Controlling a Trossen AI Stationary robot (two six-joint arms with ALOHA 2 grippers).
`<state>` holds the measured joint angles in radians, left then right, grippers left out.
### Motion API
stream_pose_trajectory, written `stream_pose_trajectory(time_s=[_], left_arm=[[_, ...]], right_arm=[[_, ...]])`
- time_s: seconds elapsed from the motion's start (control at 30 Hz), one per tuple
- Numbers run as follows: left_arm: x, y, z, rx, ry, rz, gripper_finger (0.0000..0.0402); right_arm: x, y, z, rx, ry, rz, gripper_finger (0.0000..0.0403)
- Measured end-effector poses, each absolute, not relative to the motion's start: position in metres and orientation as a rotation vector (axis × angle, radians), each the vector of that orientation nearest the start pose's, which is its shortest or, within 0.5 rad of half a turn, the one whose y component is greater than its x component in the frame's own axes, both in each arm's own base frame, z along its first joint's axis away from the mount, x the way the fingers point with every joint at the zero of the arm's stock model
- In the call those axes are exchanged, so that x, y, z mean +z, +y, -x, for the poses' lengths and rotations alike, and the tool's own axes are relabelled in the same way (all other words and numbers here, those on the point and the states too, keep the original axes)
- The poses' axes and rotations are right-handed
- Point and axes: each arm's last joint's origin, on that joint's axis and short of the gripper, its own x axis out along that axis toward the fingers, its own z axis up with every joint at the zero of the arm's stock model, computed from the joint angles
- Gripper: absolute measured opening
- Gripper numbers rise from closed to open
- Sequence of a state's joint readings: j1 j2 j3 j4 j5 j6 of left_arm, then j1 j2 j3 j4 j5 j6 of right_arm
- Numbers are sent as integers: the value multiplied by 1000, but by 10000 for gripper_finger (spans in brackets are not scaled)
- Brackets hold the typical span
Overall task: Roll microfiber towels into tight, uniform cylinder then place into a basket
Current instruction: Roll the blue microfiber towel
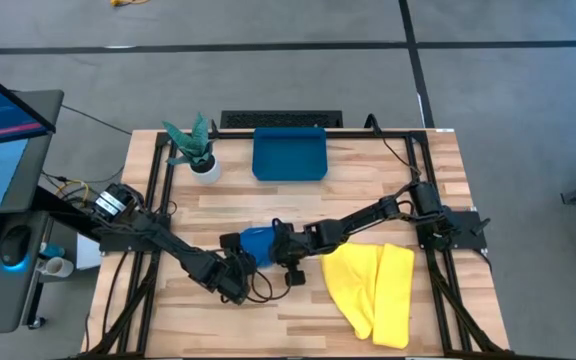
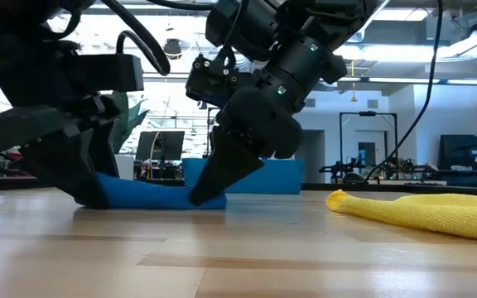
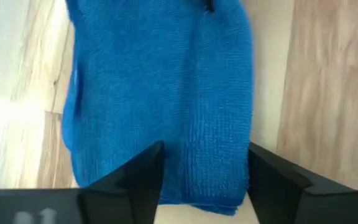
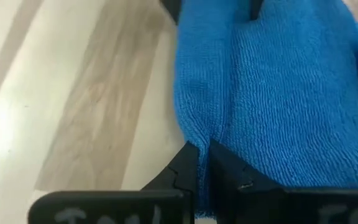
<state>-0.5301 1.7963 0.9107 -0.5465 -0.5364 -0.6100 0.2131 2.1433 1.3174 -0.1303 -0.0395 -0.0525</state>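
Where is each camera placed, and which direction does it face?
High: above, facing straight down; both arms, blue towel, yellow towel, basket.
Low: at table height, facing across; both arms on the blue towel.
Left wrist: open left gripper over the blue towel.
Right wrist: right gripper pinching its edge.
All share the blue towel.

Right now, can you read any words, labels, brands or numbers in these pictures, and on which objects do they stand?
No text can be read.
Left gripper body: pale marks, blurred.
Right gripper body: pale marks, blurred.
Monitor: lines too small.
Blue towel, yellow towel, basket: no marks.
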Motion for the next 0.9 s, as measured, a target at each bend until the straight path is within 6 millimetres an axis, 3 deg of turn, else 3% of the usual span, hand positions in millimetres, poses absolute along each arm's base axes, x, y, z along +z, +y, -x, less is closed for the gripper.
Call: stream_pose_trajectory(time_s=[0.47,0.63,0.9], left_arm=[[115,-136,-265,230,1203,-151,14],[126,-139,-265,174,1201,-18,14],[144,-147,-270,-69,1211,283,13]], right_arm=[[107,94,-418,307,965,67,48],[113,97,-415,387,993,-103,48],[119,102,-414,435,1040,-402,47]])
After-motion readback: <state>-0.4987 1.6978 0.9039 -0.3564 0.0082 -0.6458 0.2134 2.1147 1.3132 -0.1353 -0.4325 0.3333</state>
